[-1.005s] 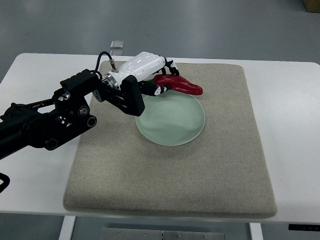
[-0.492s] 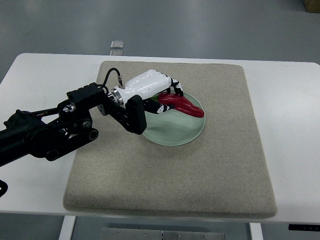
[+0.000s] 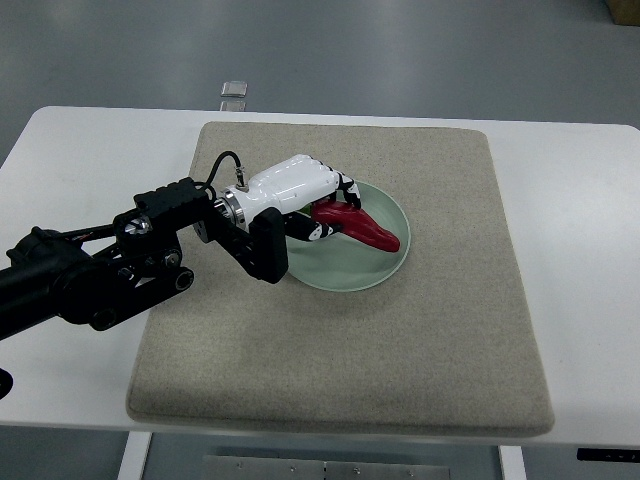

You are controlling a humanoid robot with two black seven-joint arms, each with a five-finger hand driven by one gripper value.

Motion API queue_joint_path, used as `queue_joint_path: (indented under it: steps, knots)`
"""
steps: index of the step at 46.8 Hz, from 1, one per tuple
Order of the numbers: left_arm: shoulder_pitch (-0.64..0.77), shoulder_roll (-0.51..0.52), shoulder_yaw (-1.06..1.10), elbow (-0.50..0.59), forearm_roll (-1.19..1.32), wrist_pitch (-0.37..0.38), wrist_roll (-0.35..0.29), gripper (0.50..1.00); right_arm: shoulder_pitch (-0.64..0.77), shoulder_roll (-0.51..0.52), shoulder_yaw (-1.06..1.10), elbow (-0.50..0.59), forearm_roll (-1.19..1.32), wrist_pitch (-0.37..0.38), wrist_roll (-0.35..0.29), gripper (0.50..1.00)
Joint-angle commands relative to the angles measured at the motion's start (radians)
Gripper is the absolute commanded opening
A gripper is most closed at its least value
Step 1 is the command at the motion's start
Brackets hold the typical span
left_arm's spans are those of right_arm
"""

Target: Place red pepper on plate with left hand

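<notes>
A long red pepper [image 3: 362, 228] lies across the pale green plate [image 3: 375, 269], its tip pointing right toward the rim. My left hand [image 3: 332, 210], white with black fingers, comes in from the left over the plate's left half. Its fingers are curled around the pepper's stem end. The pepper looks low on the plate's surface, but I cannot tell whether it rests on it. The right arm does not show.
The plate sits on a beige felt mat [image 3: 400, 360] that covers most of the white table [image 3: 580, 200]. A small clear object [image 3: 235, 89] lies at the table's far edge. My black left forearm [image 3: 100, 275] crosses the mat's left edge.
My left hand carried the pepper from beyond the plate's far rim toward me and down, so it now is over the plate's middle.
</notes>
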State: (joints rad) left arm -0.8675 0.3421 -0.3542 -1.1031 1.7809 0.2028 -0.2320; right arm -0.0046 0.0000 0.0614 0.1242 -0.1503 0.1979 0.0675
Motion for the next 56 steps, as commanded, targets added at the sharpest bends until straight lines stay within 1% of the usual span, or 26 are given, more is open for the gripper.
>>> queue_joint_path:
  steps: [1, 13, 17, 20, 24, 26, 28, 30, 32, 37, 39, 40, 42, 43, 45, 56]
  knots:
    - [0.008, 0.0, -0.002, 0.002, 0.0, 0.006, -0.001, 0.5, 0.0, 0.0, 0.0, 0.0, 0.0, 0.0, 0.0, 0.932]
    - [0.028, -0.005, -0.002, 0.019, -0.005, 0.063, -0.006, 0.5, 0.0, 0.0, 0.0, 0.0, 0.0, 0.0, 0.0, 0.932]
    - [0.033, -0.006, 0.0, 0.026, -0.008, 0.075, -0.012, 0.518, 0.0, 0.0, 0.0, 0.0, 0.0, 0.0, 0.0, 0.932]
    - [0.044, -0.006, -0.002, 0.026, -0.012, 0.079, -0.016, 0.591, 0.0, 0.0, 0.0, 0.0, 0.0, 0.0, 0.0, 0.932]
    - [0.051, -0.006, -0.005, 0.028, -0.015, 0.084, -0.016, 0.662, 0.0, 0.0, 0.0, 0.0, 0.0, 0.0, 0.0, 0.932]
    - [0.053, -0.005, -0.005, 0.028, -0.017, 0.084, -0.016, 0.673, 0.0, 0.0, 0.0, 0.0, 0.0, 0.0, 0.0, 0.932]
    - [0.055, -0.005, -0.005, 0.028, -0.017, 0.086, -0.016, 0.698, 0.0, 0.0, 0.0, 0.0, 0.0, 0.0, 0.0, 0.932]
    - [0.064, -0.006, -0.009, 0.028, -0.017, 0.086, -0.016, 0.703, 0.0, 0.0, 0.0, 0.0, 0.0, 0.0, 0.0, 0.932]
    - [0.071, -0.006, -0.014, 0.028, -0.018, 0.086, -0.016, 0.722, 0.0, 0.0, 0.0, 0.0, 0.0, 0.0, 0.0, 0.932]
    - [0.073, -0.006, -0.02, 0.026, -0.018, 0.086, -0.016, 0.739, 0.0, 0.0, 0.0, 0.0, 0.0, 0.0, 0.0, 0.932]
    - [0.071, -0.008, -0.023, 0.025, -0.021, 0.086, -0.016, 0.756, 0.0, 0.0, 0.0, 0.0, 0.0, 0.0, 0.0, 0.932]
    - [0.07, -0.008, -0.025, 0.025, -0.024, 0.086, -0.016, 0.78, 0.0, 0.0, 0.0, 0.0, 0.0, 0.0, 0.0, 0.932]
    - [0.07, -0.009, -0.038, 0.025, -0.035, 0.095, -0.016, 0.914, 0.0, 0.0, 0.0, 0.0, 0.0, 0.0, 0.0, 0.932]
    - [0.068, -0.009, -0.046, 0.025, -0.04, 0.102, -0.016, 0.947, 0.0, 0.0, 0.0, 0.0, 0.0, 0.0, 0.0, 0.932]
    - [0.068, -0.011, -0.057, 0.025, -0.049, 0.116, -0.016, 0.956, 0.0, 0.0, 0.0, 0.0, 0.0, 0.0, 0.0, 0.932]
    - [0.071, -0.015, -0.063, 0.017, -0.13, 0.161, -0.016, 0.964, 0.0, 0.0, 0.0, 0.0, 0.0, 0.0, 0.0, 0.932]
